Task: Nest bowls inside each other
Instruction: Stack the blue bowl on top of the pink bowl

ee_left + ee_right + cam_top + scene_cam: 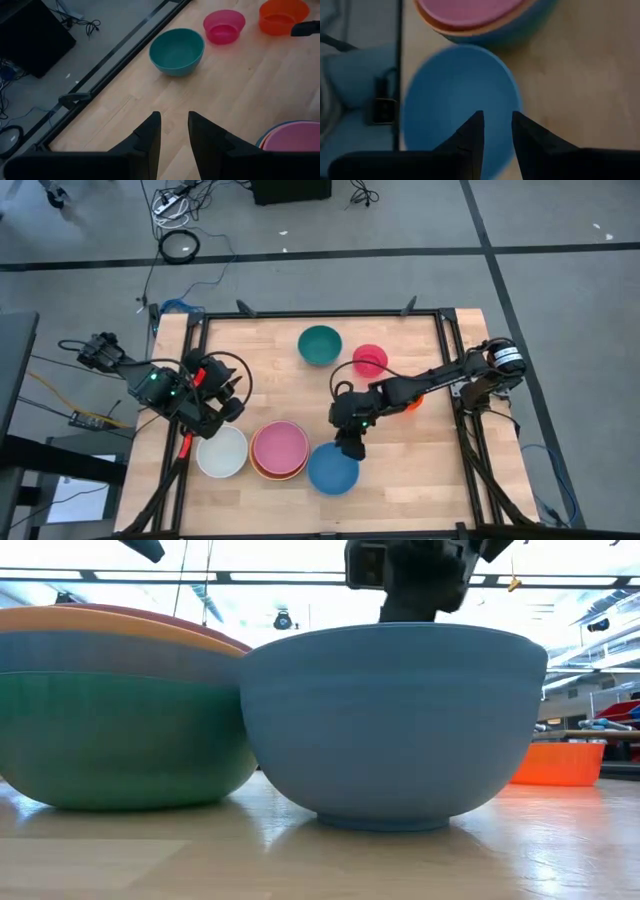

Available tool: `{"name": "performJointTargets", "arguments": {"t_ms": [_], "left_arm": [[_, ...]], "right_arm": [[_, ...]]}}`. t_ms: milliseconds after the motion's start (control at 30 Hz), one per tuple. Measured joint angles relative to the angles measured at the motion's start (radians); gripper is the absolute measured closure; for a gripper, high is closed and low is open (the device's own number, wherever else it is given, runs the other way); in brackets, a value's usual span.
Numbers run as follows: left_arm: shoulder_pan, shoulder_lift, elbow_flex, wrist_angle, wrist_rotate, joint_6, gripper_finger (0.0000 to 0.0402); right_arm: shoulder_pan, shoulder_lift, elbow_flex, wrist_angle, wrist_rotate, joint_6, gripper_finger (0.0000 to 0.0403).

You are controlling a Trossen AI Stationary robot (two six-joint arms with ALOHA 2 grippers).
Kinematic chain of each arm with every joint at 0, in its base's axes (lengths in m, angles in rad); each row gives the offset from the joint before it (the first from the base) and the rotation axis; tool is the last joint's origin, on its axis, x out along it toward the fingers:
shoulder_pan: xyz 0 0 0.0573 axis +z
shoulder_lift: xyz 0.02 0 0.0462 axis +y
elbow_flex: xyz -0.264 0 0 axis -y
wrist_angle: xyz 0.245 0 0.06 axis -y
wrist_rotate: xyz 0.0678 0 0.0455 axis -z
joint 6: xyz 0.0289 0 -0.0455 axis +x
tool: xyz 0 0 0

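A blue bowl (333, 468) (455, 95) stands upright on its foot near the table's front edge. My right gripper (350, 445) (497, 120) hovers open just above its far rim, with nothing between the fingers. Left of it stands a stack of nested bowls (279, 449) (120, 710), pink on top and dull green at the bottom. A white bowl (221, 451) stands left of the stack. A teal bowl (320, 344), a magenta bowl (369, 360) and an orange bowl (412, 402) stand farther back. My left gripper (232, 395) (174, 122) waits open above the table's left side.
A black frame (320, 314) runs along the table's edges. My right arm (430, 380) reaches over the orange bowl. Bare wood (270, 360) lies between the teal bowl and my left arm.
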Motion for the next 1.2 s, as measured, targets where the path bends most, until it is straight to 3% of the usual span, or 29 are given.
{"name": "performJointTargets", "arguments": {"t_ms": [267,700,1200], "left_arm": [[0.000,0.000,0.000,0.001,0.000,0.000,0.0296],[0.000,0.000,0.000,0.000,-0.001,0.000,0.0296],[0.000,0.000,0.000,0.001,-0.003,0.000,0.0296]], "right_arm": [[0.019,0.002,0.000,-0.046,0.031,0.009,0.0309],[0.074,0.003,0.000,-0.130,0.257,-0.005,0.0289],[0.114,0.053,0.001,-0.082,0.237,0.094,0.0271]]}}
